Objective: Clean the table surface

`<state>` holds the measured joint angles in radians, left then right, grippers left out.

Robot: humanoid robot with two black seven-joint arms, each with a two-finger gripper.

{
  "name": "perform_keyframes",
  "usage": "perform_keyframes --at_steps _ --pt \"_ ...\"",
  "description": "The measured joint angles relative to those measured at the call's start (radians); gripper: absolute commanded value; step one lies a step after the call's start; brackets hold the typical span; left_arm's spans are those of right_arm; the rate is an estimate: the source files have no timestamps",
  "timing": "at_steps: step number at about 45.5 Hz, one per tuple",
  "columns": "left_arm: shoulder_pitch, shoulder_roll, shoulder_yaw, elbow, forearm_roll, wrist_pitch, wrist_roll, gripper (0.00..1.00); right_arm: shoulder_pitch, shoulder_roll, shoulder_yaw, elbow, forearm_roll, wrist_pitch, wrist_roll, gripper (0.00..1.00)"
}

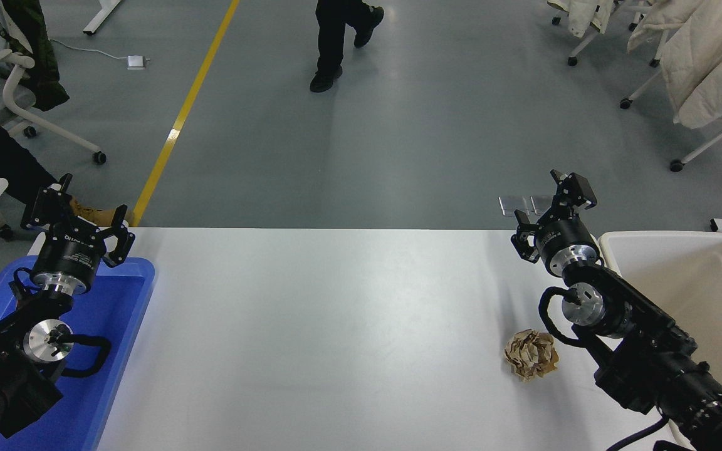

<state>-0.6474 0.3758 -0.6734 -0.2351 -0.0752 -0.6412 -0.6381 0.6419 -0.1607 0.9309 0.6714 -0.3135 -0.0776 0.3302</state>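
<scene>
the table surface (pixel 336 326) holds a crumpled paper ball (pixel 531 354) at lower right; the right gripper (pixel 546 210), fingers spread, should descend squarely over it.

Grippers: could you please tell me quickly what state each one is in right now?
Left gripper: open, holding nothing.
Right gripper: open, holding nothing.

Single high head view, facing forward and down over table surface (pixel 336 326)
</scene>
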Motion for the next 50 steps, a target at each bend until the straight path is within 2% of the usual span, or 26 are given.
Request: perform_keyframes --at_steps 21,38,50 --pt "0.0 0.0 0.0 0.0 0.0 0.0 0.0 1.0 0.018 -0.185 -0.327 0.163 -0.038 0.009 -0.019 1.0" --pt "0.0 0.0 0.0 0.0 0.0 0.0 0.0 1.0 0.097 -0.307 -0.569 0.218 -0.116 0.012 -0.107 0.99" --pt "0.0 0.0 0.0 0.0 0.0 0.0 0.0 1.0 0.191 -0.463 -0.733 0.342 -0.195 0.016 -0.203 0.98"
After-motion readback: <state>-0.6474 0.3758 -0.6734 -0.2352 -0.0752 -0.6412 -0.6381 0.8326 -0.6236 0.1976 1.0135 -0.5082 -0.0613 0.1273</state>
